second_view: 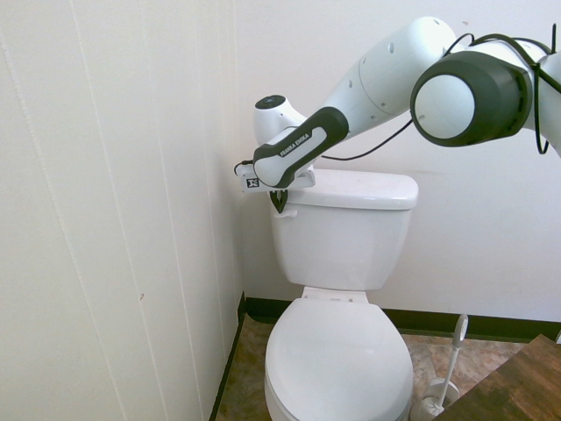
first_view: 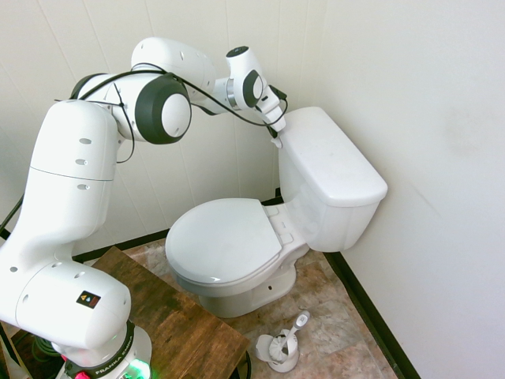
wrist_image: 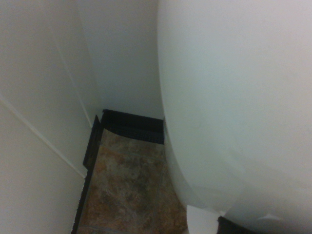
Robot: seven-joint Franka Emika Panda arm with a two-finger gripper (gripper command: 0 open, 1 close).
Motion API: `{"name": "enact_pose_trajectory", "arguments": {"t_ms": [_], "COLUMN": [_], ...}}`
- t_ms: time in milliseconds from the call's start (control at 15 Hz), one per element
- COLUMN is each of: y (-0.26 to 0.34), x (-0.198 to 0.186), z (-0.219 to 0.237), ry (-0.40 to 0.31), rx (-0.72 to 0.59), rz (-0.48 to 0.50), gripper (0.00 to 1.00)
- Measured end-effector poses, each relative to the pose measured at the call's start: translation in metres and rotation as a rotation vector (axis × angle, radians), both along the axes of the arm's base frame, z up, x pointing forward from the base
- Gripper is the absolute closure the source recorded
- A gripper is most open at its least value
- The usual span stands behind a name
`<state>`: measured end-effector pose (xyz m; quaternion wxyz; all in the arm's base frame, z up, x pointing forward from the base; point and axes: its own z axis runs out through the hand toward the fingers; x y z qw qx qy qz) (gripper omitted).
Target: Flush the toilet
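Note:
The white toilet (first_view: 225, 237) stands in the corner with its oval lid down and its boxy tank (first_view: 327, 170) against the back wall. My gripper (second_view: 279, 201) hangs at the tank's upper front corner on the wall side, its dark fingertips together and pointing down, just above the small white flush lever (second_view: 290, 212). From the other side the gripper (first_view: 276, 139) shows pressed close to the tank's lid edge. In the wrist view the tank's curved side (wrist_image: 234, 107) fills the right half, and a small white piece (wrist_image: 202, 222) shows at the bottom edge.
A white panelled wall (second_view: 114, 219) runs close beside the tank, leaving a narrow gap down to the mottled brown floor (wrist_image: 126, 185). A toilet-brush holder (first_view: 280, 349) stands on the floor by the bowl. A dark wooden board (first_view: 177, 316) lies by the arm's base.

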<state>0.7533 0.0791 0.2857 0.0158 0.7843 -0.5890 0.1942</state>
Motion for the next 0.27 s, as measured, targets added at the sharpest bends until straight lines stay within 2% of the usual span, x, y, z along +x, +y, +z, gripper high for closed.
{"name": "enact_pose_trajectory", "arguments": {"t_ms": [267], "y": [0.0009], "x": [0.0054], "z": [-0.0033], "ry": [0.018], "rx": [-0.004], "rz": [-0.012], "gripper": [1.00]}}
